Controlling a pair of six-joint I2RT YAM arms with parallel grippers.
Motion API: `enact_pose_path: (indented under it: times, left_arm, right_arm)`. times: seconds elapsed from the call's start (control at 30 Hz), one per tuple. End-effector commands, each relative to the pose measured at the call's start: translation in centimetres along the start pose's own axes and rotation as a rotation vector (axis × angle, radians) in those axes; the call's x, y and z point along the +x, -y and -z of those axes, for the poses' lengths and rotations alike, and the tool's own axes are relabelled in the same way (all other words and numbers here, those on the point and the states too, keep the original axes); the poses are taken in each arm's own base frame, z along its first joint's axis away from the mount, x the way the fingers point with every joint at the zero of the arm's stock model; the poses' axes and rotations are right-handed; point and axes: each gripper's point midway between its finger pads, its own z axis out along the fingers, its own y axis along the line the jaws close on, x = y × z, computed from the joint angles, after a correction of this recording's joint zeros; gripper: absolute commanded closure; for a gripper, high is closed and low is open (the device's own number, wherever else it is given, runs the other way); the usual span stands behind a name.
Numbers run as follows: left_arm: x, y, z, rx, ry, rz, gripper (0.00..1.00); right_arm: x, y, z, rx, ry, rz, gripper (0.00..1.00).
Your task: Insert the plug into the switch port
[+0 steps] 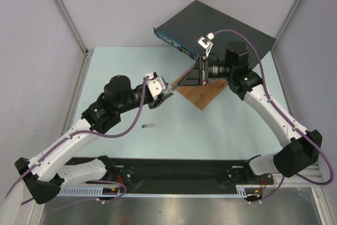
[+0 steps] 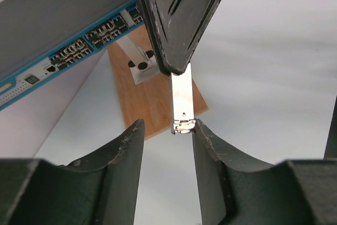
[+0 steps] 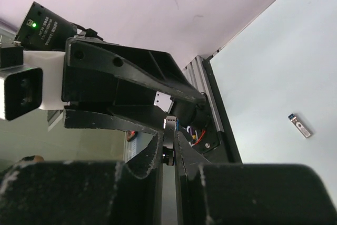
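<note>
Pale table point(image 1: 210, 140); plug point(image 2: 182, 98) in right jaws

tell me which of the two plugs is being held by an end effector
The silver plug pinched in the right end effector; the other plug lies loose on the table.

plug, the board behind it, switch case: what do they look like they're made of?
plug: bare metal, going by its bright, mirror-like shine.
board: wood, or possibly a wood-look laminate; brown, streaky grain, matte.
switch: matte dark grey casing, flat with crisp edges, likely painted sheet metal. The blue front face could be metal or plastic.
</note>
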Motion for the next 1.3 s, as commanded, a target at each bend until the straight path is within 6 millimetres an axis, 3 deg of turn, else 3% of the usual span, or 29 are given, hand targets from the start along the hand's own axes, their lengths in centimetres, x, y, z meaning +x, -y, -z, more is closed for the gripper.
enact_pose_path:
  times: [0.0,0.37,0.53,0.57,0.67,0.7,0.73,0.8,0.83,1.0,1.07,1.1,1.13,1.17,1.2,1.23,1.27]
  left_arm:
    - [-2.8,-0.5,-0.1,-0.011,0.106,-0.057,0.55]
    - [-2.8,0.5,-0.5,0.025,0.108,-0.083,0.76]
    - [-2.8,0.7,-0.7,0.039,0.097,-0.077,1.0]
    - [-2.6,0.9,-0.8,0.046,0.09,-0.07,1.0]
    - [-2.6,0.8,-1.1,0.042,0.068,-0.027,1.0]
    - [-2.4,0.9,-1.2,0.043,0.056,0.011,1.0]
    - [-1.4,0.9,-1.7,0.039,0.009,0.043,1.0]
    - [-1.4,1.0,-1.9,0.037,-0.022,0.131,1.0]
    - [-0.5,1.3,-2.2,0.032,-0.076,0.163,1.0]
    - [0.1,1.0,-5.2,-0.062,-0.183,0.322,1.0]
    - [-0.7,0.0,-6.2,-0.146,-0.195,0.347,1.0]
    - [0.2,0.2,-7.3,-0.159,-0.231,0.381,1.0]
    - [0.3,0.2,-8.0,-0.164,-0.242,0.397,1.0]
    - [-0.8,-0.3,-8.5,-0.182,-0.22,0.419,1.0]
    - [0.4,-0.2,-9.8,-0.191,-0.26,0.433,1.0]
    - [0.3,-0.4,-10.4,-0.197,-0.262,0.441,1.0]
    - [-0.8,-0.8,-10.8,-0.2,-0.241,0.449,1.0]
  right_arm:
    - [-0.2,-0.7,-0.2,-0.03,0.001,0.001,1.0]
    - [-0.4,-0.1,-0.1,-0.018,0.01,-0.021,1.0]
    - [-0.7,0.0,0.0,-0.01,0.021,-0.012,1.0]
    - [-0.9,0.1,0.1,0.001,0.025,-0.011,0.86]
    - [-2.8,1.0,1.4,0.08,0.082,0.036,0.59]
    - [-3.6,1.2,2.0,0.104,0.105,0.054,0.55]
    - [-5.0,1.6,3.3,0.157,0.154,0.081,0.46]
    - [-6.6,1.6,4.9,0.23,0.218,0.12,0.42]
    - [-7.5,1.9,6.4,0.28,0.254,0.146,0.39]
    - [-10.2,1.5,12.1,0.491,0.429,0.232,0.3]
    - [-10.4,1.1,14.7,0.57,0.489,0.238,0.3]
    - [-10.9,1.9,17.0,0.643,0.541,0.222,0.29]
    - [-10.4,1.8,18.5,0.681,0.565,0.208,0.29]
    - [-10.0,2.3,19.4,0.709,0.572,0.194,0.29]
    - [-9.5,3.2,21.3,0.757,0.591,0.172,0.29]
    - [-8.6,4.0,22.0,0.783,0.589,0.13,0.28]
    - [-8.0,4.1,22.8,0.799,0.598,0.116,0.29]
